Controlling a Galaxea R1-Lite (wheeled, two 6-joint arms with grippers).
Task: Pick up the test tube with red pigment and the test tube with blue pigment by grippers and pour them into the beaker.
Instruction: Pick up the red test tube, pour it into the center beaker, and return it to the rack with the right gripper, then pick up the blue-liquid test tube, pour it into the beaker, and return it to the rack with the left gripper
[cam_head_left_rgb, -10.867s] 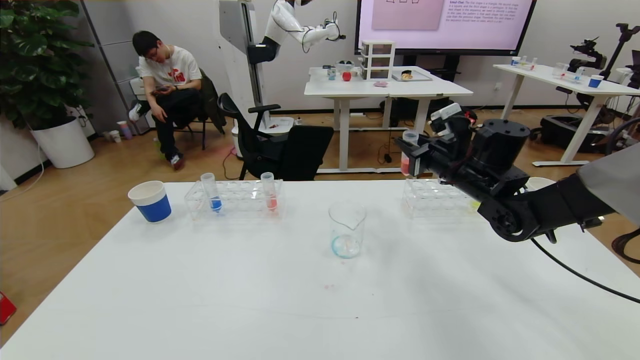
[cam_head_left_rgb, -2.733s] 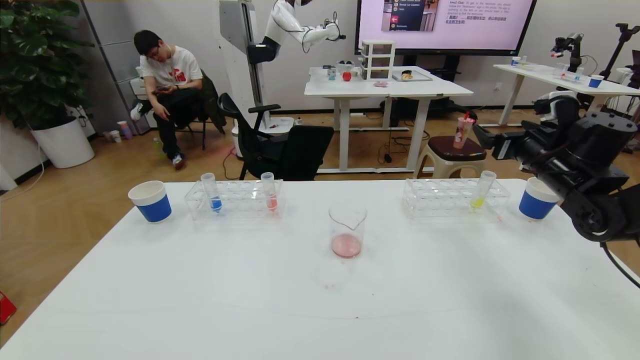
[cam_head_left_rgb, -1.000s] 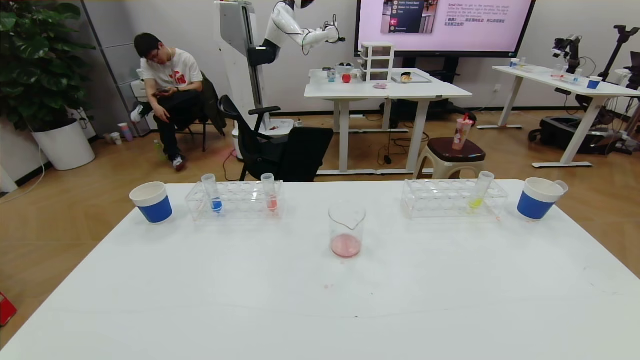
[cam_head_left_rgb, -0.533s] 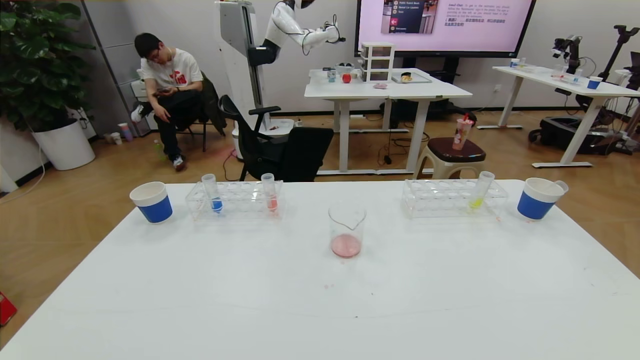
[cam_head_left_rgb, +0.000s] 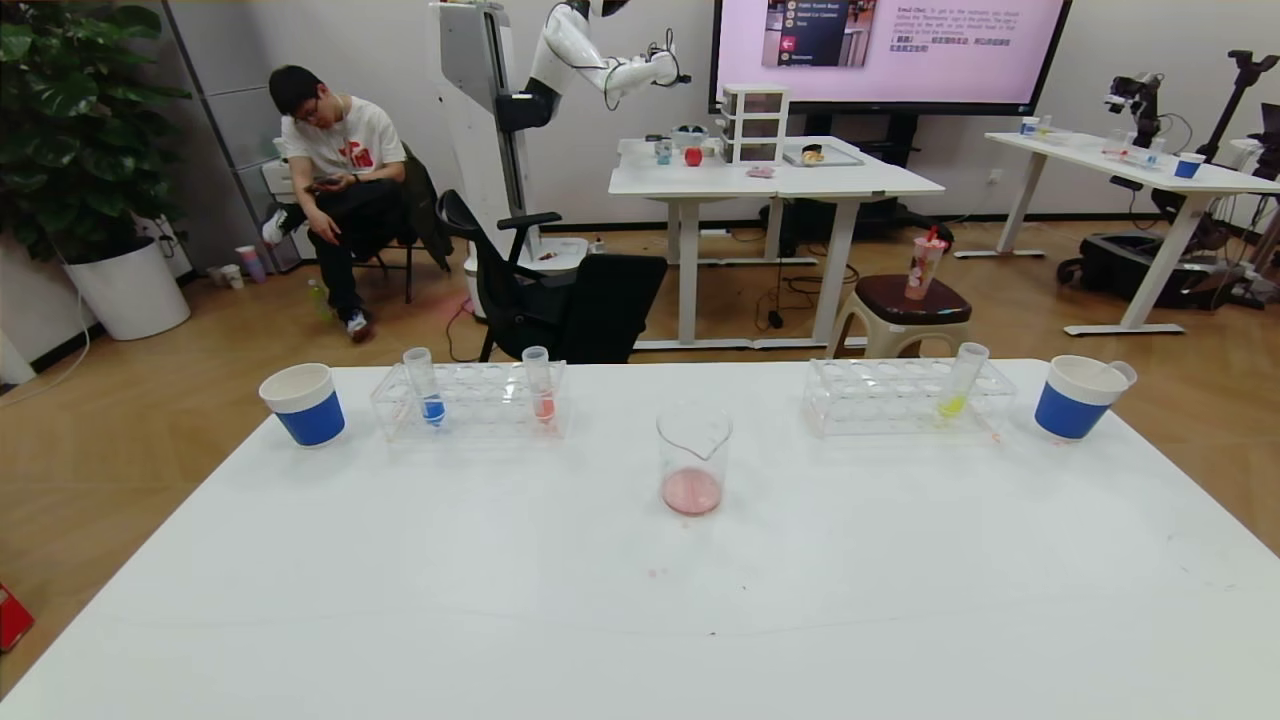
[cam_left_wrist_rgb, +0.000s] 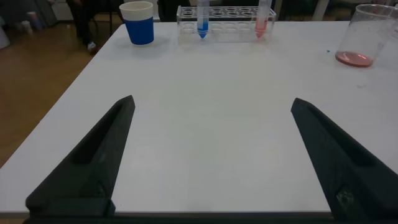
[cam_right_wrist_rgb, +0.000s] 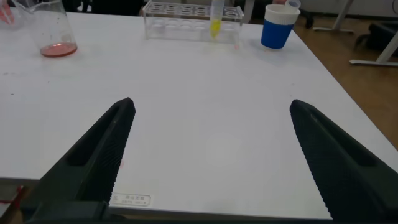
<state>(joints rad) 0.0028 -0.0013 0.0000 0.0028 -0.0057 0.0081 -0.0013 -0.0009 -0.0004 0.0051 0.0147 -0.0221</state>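
beaker (cam_head_left_rgb: 693, 460) mid-table, racks (cam_head_left_rgb: 468, 400) behind — cups (cam_head_left_rgb: 303, 403) outermost, seemingly

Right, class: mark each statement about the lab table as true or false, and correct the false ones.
1. The beaker holds a little pink-red liquid. True.
2. The test tube with blue pigment lies flat on the table. False: it stands in the left rack.
3. The test tube with red pigment shares a rack with the blue one. True.
4. The yellow-liquid tube stands in the left rack. False: it leans in the right rack.
5. The left hand grips a tube. False: its wrist view shows it open and empty above the table; the right hand is open too.
6. A blue-and-white paper cup stands left of the left rack. True.
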